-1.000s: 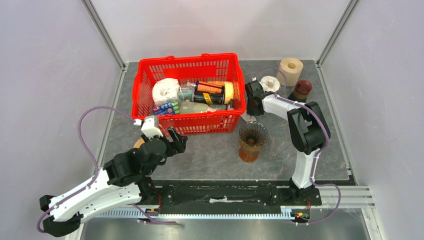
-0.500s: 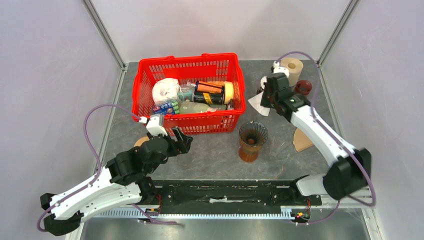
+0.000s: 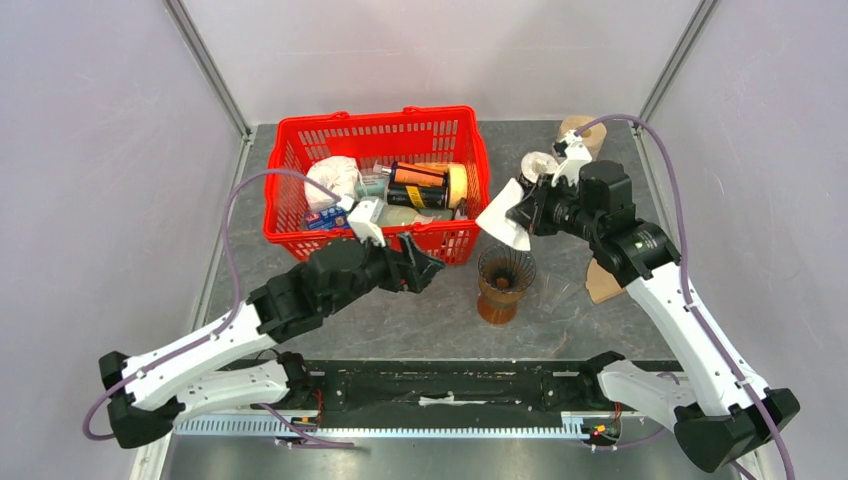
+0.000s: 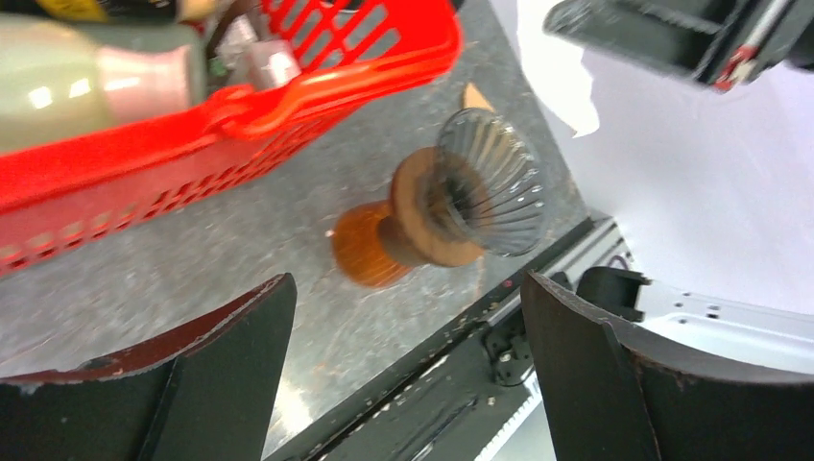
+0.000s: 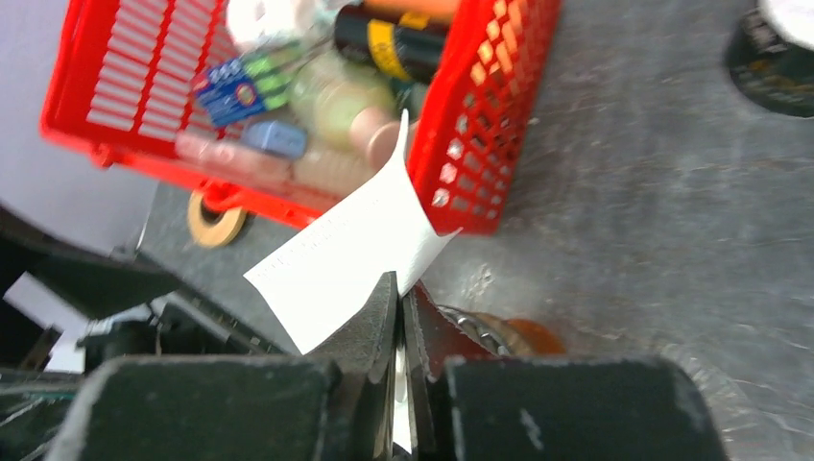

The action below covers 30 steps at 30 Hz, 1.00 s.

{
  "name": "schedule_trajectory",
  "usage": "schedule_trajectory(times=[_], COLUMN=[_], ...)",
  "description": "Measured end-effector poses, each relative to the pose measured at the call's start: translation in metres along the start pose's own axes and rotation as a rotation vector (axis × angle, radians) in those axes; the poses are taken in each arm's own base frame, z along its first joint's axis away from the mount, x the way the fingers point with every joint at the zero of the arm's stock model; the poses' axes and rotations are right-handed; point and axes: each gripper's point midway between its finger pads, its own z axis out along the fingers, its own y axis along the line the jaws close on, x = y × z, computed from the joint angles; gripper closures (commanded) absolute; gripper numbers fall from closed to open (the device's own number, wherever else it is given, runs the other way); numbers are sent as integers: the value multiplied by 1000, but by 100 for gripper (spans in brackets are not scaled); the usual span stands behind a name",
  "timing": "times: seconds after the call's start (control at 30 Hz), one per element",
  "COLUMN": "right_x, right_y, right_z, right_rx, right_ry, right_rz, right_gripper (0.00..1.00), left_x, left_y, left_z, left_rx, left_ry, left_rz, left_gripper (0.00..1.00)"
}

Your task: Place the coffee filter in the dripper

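The dripper (image 3: 505,276), ribbed clear glass on an orange-brown wooden stand, sits upright on the grey table in front of the basket's right corner. My right gripper (image 3: 530,214) is shut on a white paper coffee filter (image 3: 503,219), which hangs in the air just above and behind the dripper. In the right wrist view the filter (image 5: 346,252) fans out from the closed fingertips (image 5: 401,284), with the dripper's rim (image 5: 485,330) just behind them. My left gripper (image 3: 425,266) is open and empty, left of the dripper. Its wrist view shows the dripper (image 4: 461,206) ahead, beyond the wide jaws.
A red basket (image 3: 285,170) full of bottles, cans and packets stands behind and left of the dripper. A tan roll (image 3: 580,130) and a white roll (image 3: 540,162) sit at the back right. A brown paper piece (image 3: 600,283) lies right of the dripper.
My right arm has swung from the back of the table toward the dripper, carrying the filter up and over it. My left arm has reached right, toward the dripper, still open.
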Motion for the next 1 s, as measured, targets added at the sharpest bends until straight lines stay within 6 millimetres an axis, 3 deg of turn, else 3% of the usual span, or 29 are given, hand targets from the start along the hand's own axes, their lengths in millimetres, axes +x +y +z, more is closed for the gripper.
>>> schedule_trajectory(times=[0.17,0.3,0.43,0.57,0.73,0.8,0.9,0.93,0.97,1.0], right_x=[28,41,42,38,36,37,37,37,37,37], right_y=[23,35,39,42,45,45,44,44,45,45], right_z=[0,-2,-10,-18,-21,-21,-21,-21,-21,-20], right_rx=[-126,-178,-197,-211,-222,-221,-219,-219,-220,-220], right_ry=[99,138,126,97,90,91,89,89,89,89], right_rz=[-7,-18,-25,-33,-31,-26,-18,-15,-14,-11], right_gripper=[90,90,90,90,90,90,90,89,87,80], left_x=[-13,-18,-7,6,7,4,1,1,1,1], left_y=[-38,-54,-63,-68,-80,-86,-95,-97,-97,-98], left_z=[31,60,86,98,104,105,104,104,103,103], left_rx=[81,85,98,123,166,188,223,233,236,239], left_ry=[9,11,54,99,109,108,108,110,111,111], left_rz=[8,9,15,18,15,13,9,9,9,10], left_gripper=[7,9,15,25,49,68,79,83,94,98])
